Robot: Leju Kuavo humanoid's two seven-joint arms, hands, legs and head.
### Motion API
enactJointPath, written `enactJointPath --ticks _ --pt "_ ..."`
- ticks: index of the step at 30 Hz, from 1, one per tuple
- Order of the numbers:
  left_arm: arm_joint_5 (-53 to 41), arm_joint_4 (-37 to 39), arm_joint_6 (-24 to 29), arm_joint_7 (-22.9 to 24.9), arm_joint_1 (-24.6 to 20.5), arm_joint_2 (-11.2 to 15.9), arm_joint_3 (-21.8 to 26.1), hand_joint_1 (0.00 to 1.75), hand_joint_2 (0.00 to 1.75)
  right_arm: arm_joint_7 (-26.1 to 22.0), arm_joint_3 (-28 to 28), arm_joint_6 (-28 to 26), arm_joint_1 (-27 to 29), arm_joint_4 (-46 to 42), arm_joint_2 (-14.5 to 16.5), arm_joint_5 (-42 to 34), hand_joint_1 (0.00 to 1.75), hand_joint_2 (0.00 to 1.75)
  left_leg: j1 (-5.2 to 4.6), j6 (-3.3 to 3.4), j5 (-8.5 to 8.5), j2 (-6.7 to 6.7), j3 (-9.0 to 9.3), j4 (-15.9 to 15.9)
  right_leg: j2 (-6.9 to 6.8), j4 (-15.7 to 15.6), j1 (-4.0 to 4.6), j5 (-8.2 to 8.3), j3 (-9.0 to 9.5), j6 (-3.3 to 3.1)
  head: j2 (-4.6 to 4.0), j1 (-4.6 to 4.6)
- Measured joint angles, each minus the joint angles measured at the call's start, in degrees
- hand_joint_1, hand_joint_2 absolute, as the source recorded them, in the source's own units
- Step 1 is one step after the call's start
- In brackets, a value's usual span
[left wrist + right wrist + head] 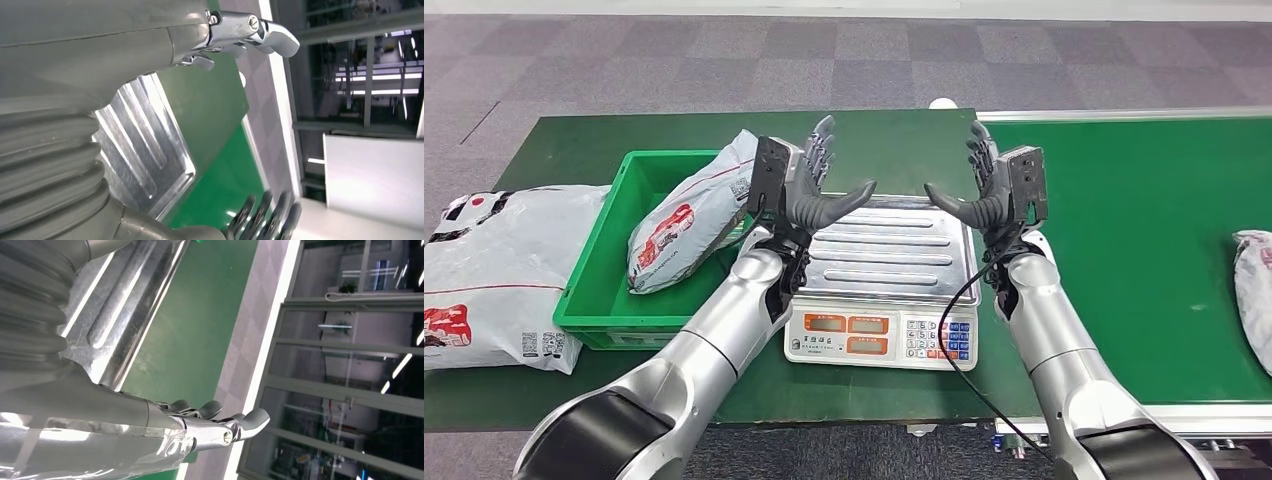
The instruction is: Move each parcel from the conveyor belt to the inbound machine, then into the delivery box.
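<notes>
While both hands (902, 190) hover apart, scale (886, 250) lies bare.

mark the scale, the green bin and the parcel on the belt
scale (886, 262), head view, on its bare steel pan.
green bin (594, 262), head view, on its left wall.
parcel on the belt (1256, 290), head view, on its visible white wrap at the picture's right edge.

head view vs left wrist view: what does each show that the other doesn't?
Head view alone: the green plastic crate holding a white plastic parcel, another white parcel lying beside the crate, a third on the green conveyor belt, and the right hand. Left wrist view alone: windows and a white wall. Both: the empty ribbed steel scale platter and the open left hand.
</notes>
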Motion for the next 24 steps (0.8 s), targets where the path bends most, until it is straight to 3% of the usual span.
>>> enactJointPath --ticks 5,24 --pt "1.0 0.3 0.3 -1.1 -0.5 0.0 -2.8 0.0 1.75 -0.8 0.1 -0.7 0.0 0.8 -0.1 0.1 0.0 1.75 0.01 0.0 0.0 0.04 0.01 0.0 0.04 0.0 0.01 0.0 0.0 0.0 0.0 0.01" --pt "-0.1 3.7 -0.2 -0.9 -1.0 0.0 -4.0 0.0 1.75 -1.0 0.6 -2.8 -0.4 3.7 -0.3 4.9 0.0 1.75 0.01 0.0 0.0 0.03 0.01 0.0 0.03 0.0 0.01 0.0 0.0 0.0 0.0 0.01"
